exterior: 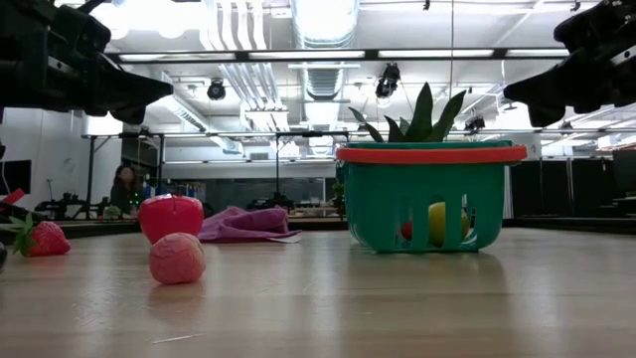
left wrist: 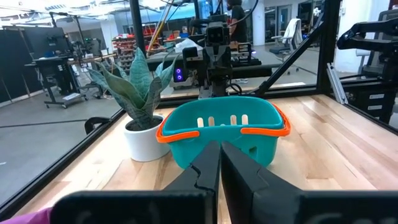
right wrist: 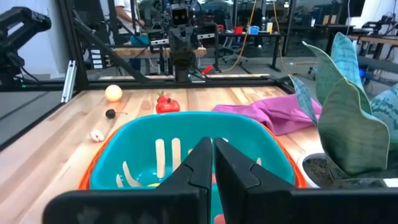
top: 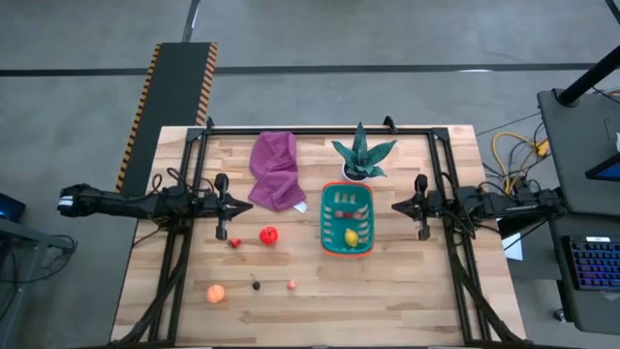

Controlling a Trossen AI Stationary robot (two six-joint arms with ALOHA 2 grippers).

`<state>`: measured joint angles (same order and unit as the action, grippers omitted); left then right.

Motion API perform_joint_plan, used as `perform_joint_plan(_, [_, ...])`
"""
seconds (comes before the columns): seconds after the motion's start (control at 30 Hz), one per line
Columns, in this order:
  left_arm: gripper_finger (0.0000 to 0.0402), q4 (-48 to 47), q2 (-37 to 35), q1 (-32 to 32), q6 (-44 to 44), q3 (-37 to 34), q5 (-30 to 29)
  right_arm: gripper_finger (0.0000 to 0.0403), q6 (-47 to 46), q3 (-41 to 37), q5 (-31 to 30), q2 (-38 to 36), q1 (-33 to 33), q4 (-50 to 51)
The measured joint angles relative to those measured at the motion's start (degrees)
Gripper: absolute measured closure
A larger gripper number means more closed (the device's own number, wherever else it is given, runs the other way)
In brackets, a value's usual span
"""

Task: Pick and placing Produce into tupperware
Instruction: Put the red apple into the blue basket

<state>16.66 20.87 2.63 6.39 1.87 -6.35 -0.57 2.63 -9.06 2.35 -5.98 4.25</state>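
The teal basket with an orange rim (top: 325, 223) stands right of the table's middle and holds a yellow lemon (top: 351, 237) and a few small red pieces (top: 360, 214). On the wood to its left lie a red fruit (top: 268, 235), a strawberry (top: 234, 242), an orange ball (top: 215, 293), a dark piece (top: 256, 285) and a pink piece (top: 291, 284). My left gripper (top: 247, 205) hovers shut above the table, left of the basket and pointing at it. My right gripper (top: 395, 205) hovers shut to the right of the basket, facing it.
A purple cloth (top: 275, 170) lies crumpled at the far middle. A spiky green plant in a white pot (top: 361, 155) stands just beyond the basket. Black frame rails run along the table's left, right and far edges. Bare wood shows at the near right.
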Motion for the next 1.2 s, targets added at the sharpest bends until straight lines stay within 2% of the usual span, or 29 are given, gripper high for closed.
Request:
perform_joint_plan(0.1, [0.0389, 1.04, -0.03, 0.0, 0.02, -0.02, 0.0, 0.0394, -1.6, 0.0, -0.02, 0.0, 0.0, 0.0])
perform_joint_plan(0.2, [0.0346, 1.07, -0.01, 0.0, 0.0, 0.0, 0.04, 0.0394, -2.0, 0.0, -0.02, 0.0, 0.0, 0.0])
perform_joint_plan(0.3, [0.0276, 2.95, 0.12, 0.0, -0.67, -0.02, 0.04, 0.0394, -2.0, 0.0, -0.02, 0.0, 0.0, 0.0])
perform_joint_plan(0.5, [0.0109, 10.8, 0.1, 0.01, -1.98, 0.0, 1.55, 0.0394, -2.0, 0.0, -0.02, 0.0, 0.0, 0.0])
perform_joint_plan(0.63, [0.0049, 18.1, -0.01, 0.04, -1.91, 0.0, 1.55, 0.0394, -2.0, 0.0, -0.02, 0.0, 0.0, 0.0])
perform_joint_plan(0.83, [0.0032, 24.3, 0.0, 0.09, -4.68, -0.01, 1.57, 0.0394, -2.0, 0.0, -0.02, 0.0, 0.0, 0.0])
perform_joint_plan(1.03, [0.0032, 20.1, 1.75, 0.17, -7.66, 0.0, 3.74, 0.0394, -2.0, 0.0, -0.02, 0.0, 0.0, 0.0])
perform_joint_plan(1.2, [0.0032, 15.89, 6.48, 1.96, -9.01, 0.5, 6.05, 0.0394, -2.02, 0.0, -0.02, 0.0, 0.0, 0.0])
